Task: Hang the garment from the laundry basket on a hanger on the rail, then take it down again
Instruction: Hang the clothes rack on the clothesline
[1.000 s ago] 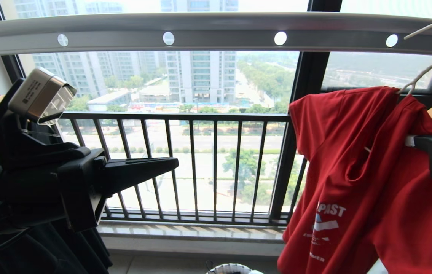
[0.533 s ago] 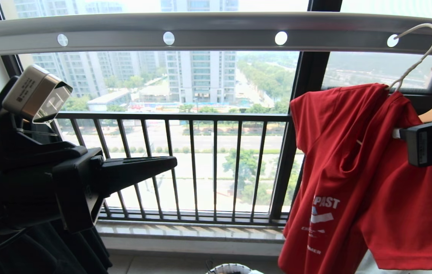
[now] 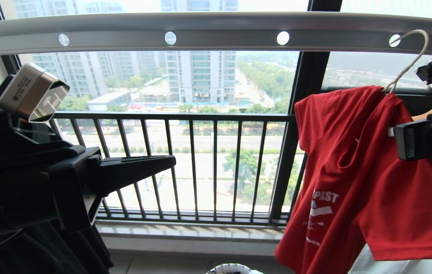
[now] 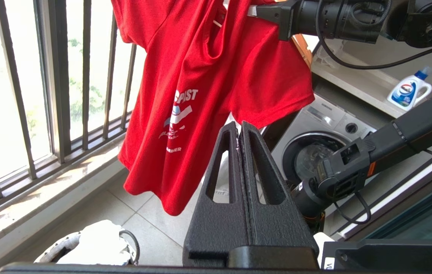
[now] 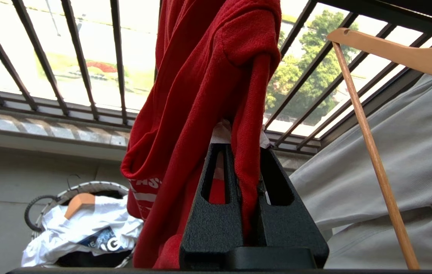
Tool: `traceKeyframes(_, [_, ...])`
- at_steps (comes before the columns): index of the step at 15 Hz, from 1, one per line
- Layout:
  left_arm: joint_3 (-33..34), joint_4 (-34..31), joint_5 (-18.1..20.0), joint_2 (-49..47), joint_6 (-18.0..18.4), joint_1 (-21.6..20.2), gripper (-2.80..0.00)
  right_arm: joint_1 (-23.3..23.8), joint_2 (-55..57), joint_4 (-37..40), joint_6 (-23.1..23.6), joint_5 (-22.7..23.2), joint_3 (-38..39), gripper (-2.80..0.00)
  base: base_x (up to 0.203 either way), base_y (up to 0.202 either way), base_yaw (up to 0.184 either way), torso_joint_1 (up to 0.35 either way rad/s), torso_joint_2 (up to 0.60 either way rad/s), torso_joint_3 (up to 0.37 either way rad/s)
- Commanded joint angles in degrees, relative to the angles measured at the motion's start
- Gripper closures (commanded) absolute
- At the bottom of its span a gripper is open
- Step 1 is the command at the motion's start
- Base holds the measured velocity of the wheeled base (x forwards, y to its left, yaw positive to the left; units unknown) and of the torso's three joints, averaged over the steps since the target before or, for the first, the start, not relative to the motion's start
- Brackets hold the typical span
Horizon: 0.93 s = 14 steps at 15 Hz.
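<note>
The red garment (image 3: 353,171) hangs on the white wire hanger (image 3: 410,64), whose hook tip sits at a round hole near the right end of the grey rail (image 3: 216,32). I cannot tell whether the hook bears on the rail. My right gripper (image 3: 395,137) is shut on the garment's shoulder fabric (image 5: 208,95) from the right, with red cloth pinched between the fingers (image 5: 243,146). At the left, my left gripper (image 3: 174,161) is shut and empty, pointing toward the shirt (image 4: 200,76) but apart from it (image 4: 239,123). The laundry basket (image 3: 231,269) stands on the floor below.
A white printed shirt (image 5: 82,224) lies in the basket (image 5: 86,185). A wooden hanger (image 5: 391,57) with a pale grey garment (image 5: 391,160) hangs just right of the red shirt. Beyond are a washing machine (image 4: 322,140), a detergent bottle (image 4: 408,89), the barred window railing (image 3: 185,163) and dark clothes (image 3: 29,247).
The right gripper has carried the hanger and red shirt leftward along the rail, bringing the hook tip to the round hole. The left arm has barely moved.
</note>
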State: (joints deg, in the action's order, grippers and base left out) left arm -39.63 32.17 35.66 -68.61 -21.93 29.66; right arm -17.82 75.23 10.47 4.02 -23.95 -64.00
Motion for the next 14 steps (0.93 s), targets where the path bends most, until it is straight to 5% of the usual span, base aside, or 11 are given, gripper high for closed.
traceKeyframes(1, [-0.01, 0.17, 0.20, 0.24, -0.13, 0.03, 0.00, 0.07, 1.59, 0.08, 0.64, -0.13, -0.07, 0.00, 0.000, 0.000, 0.000, 0.000, 0.00, 0.000])
traceKeyframes(14, [-0.09, 0.17, 0.20, 0.58, -0.13, -0.04, 0.00, 0.24, 3.34, 0.69, 5.92, -0.23, -1.13, 0.00, 0.000, 0.000, 0.000, 0.000, 0.00, 0.000])
